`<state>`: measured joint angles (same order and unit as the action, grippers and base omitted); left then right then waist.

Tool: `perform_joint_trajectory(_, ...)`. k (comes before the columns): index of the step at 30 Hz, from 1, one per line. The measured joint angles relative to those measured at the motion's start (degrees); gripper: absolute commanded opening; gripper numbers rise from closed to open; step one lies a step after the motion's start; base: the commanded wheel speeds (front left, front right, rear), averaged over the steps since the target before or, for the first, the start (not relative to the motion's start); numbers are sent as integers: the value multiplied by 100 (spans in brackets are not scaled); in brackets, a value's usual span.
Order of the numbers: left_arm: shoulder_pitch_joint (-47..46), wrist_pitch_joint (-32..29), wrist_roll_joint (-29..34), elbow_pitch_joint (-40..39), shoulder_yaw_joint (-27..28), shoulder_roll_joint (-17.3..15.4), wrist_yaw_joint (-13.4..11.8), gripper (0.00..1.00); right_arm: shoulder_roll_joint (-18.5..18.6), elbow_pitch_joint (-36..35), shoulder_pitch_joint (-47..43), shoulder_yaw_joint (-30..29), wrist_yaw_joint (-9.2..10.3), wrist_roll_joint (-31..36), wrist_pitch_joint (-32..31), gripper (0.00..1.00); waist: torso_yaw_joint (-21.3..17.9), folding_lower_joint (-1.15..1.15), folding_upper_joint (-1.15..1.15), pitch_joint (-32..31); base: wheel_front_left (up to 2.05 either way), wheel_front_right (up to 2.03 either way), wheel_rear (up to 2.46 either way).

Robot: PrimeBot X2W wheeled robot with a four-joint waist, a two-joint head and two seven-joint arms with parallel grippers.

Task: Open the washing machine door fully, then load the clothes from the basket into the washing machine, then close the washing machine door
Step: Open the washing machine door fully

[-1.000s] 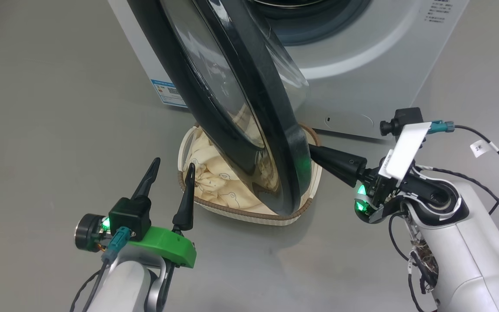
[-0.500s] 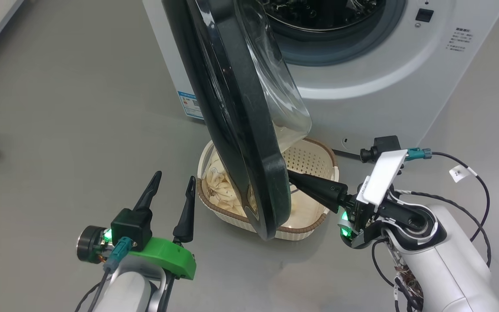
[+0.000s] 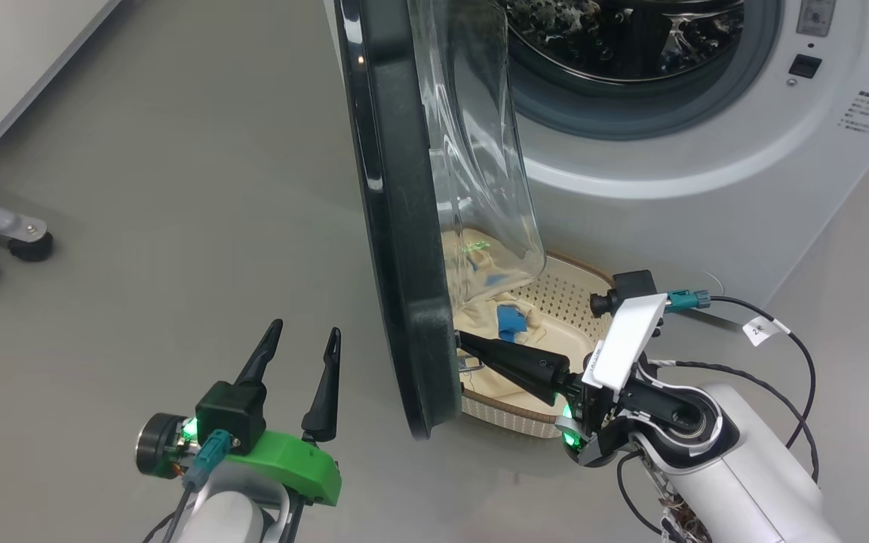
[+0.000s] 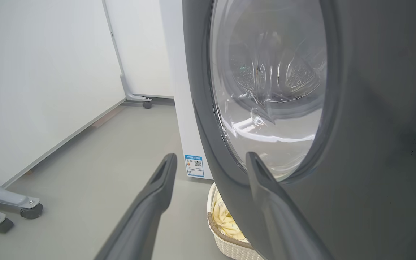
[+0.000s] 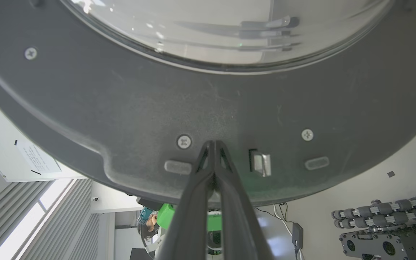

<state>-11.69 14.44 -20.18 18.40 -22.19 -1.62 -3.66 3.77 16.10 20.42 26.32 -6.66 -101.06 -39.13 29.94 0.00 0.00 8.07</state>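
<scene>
Pushing suited this step: the right gripper point(image 3: 460, 339), fingers shut and empty, set its tip against the inner rim of the half-open washing machine door point(image 3: 404, 286) above the basket point(image 3: 514, 413); steady outward pressure should finish it. The left gripper point(image 3: 305, 329) hovered spread.

Head cam: high up, looks fwd and steeply down on the grey floor point(image 3: 178, 188). It sees the big round black-rimmed glass washing machine door point(image 3: 397, 226) edge-on, the white front-loading washing machine point(image 3: 668, 204) upper right, and the small oval cream plastic basket point(image 3: 514, 416) by the door's lower edge.

Left wrist cam: low, approx level, looks along the left gripper point(image 4: 211, 155) at the door's outer face, close. Shares the basket w/ head cam.

Right wrist cam: v. close to the door's inner rim, looks along the right gripper point(image 5: 213, 143). Shares the green plastic wrist mount point(image 5: 166, 216) w/ head cam.
</scene>
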Motion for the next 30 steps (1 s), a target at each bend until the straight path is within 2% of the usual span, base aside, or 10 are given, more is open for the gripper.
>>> perform_joint_trajectory(7, 79, 0, 1, -27, 180, -15, -4, 100, -9, -5, 7, 414, 0, -155, 172, 0, 113, 0, 0, -73, 0, 0, 0)
perform_joint_trajectory(14, 122, 0, 2, -69, 243, -15, -5, 100, -1, 19, 20, 590, 0, -230, 376, 0, 123, 0, 0, -82, 0, 0, 0)
perform_joint_trajectory(30, 144, 0, 18, -92, 322, -15, -5, 100, -10, 103, 116, 505, -1, -333, 1026, 0, 94, 0, 0, -108, 0, 0, 0)
